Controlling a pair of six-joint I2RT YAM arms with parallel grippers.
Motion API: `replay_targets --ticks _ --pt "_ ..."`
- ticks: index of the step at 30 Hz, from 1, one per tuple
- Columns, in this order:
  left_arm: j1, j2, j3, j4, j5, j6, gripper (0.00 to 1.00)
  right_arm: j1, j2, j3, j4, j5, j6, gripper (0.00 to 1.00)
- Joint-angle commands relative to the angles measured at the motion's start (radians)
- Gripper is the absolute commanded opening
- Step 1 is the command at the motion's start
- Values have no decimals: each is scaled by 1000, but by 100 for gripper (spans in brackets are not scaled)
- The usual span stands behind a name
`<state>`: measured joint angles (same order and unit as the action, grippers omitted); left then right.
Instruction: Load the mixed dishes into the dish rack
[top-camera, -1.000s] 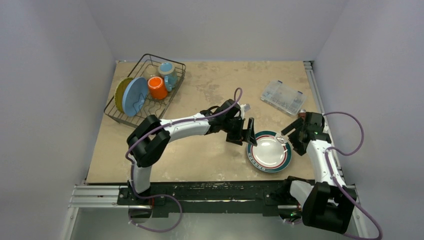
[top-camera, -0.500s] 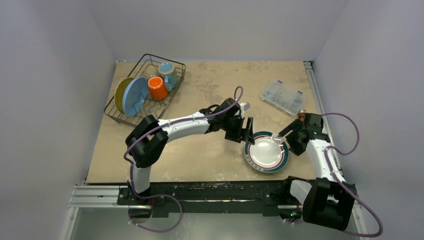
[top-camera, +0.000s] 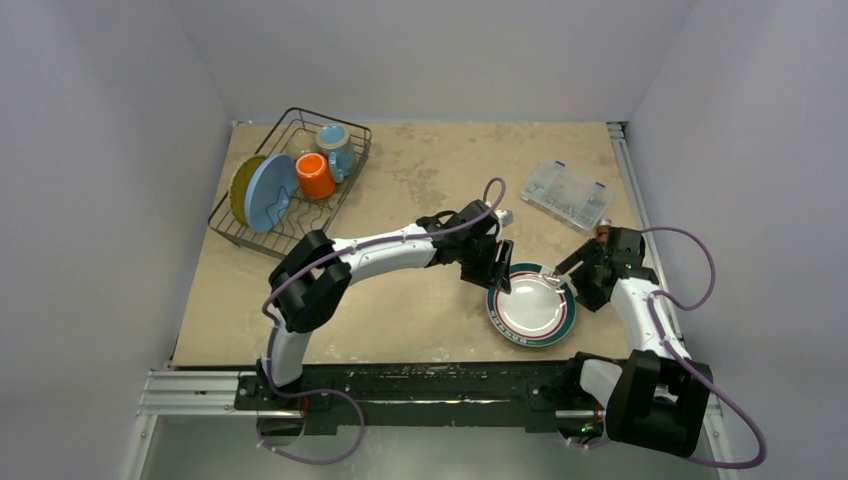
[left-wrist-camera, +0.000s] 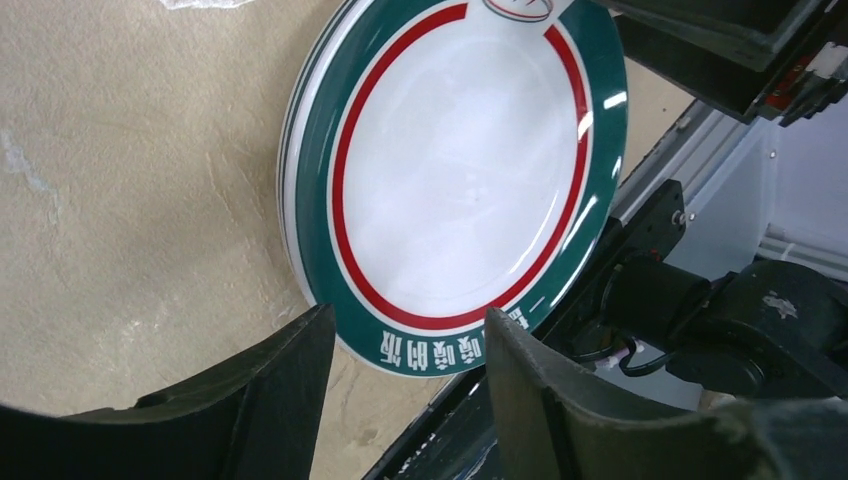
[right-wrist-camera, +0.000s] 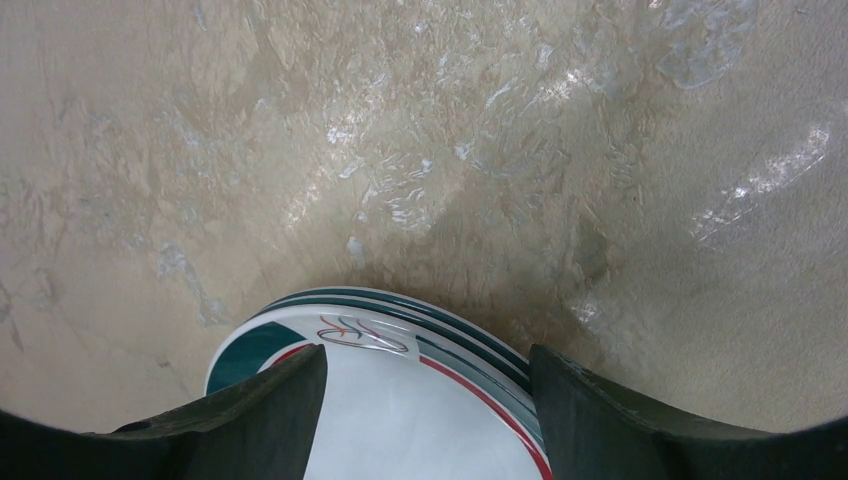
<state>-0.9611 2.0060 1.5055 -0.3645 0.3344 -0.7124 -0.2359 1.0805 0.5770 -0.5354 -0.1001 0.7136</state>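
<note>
While teal-rimmed plate (top-camera: 530, 308) lies on tabletop (top-camera: 420, 325), left hand (top-camera: 502, 283) at its left rim, right hand (top-camera: 554, 273) at far-right rim, both hands spread apart.

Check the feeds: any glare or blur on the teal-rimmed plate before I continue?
Left wrist: teal-rimmed plate sharp, small glare streaks on its right rim; fingers dark and soft. Right wrist: shiny patches on the tabletop, plate edge readable. Top external: even light, no harsh shadows.
</note>
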Motion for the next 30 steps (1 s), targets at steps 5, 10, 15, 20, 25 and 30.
replay_targets --ticks 5,10,15,20,25,30 --pt "-16 -13 13 -58 -147 27 65 -2 1 -17 23 -31 -8 73" --pt "-16 24 37 -61 -92 15 61 -1 3 -14 26 -29 -8 73" --pt "-16 61 57 -49 -29 -9 57 0 4 -14 26 -30 -11 73" --pt "-16 51 55 -32 -9 -13 48 -1 6 -15 28 -30 -12 73" --pt "-16 32 44 5 23 -30 39 -1 12 -20 37 -23 -17 73" --pt "-18 10 40 18 30 -38 34 0 14 -21 37 -21 -20 73"
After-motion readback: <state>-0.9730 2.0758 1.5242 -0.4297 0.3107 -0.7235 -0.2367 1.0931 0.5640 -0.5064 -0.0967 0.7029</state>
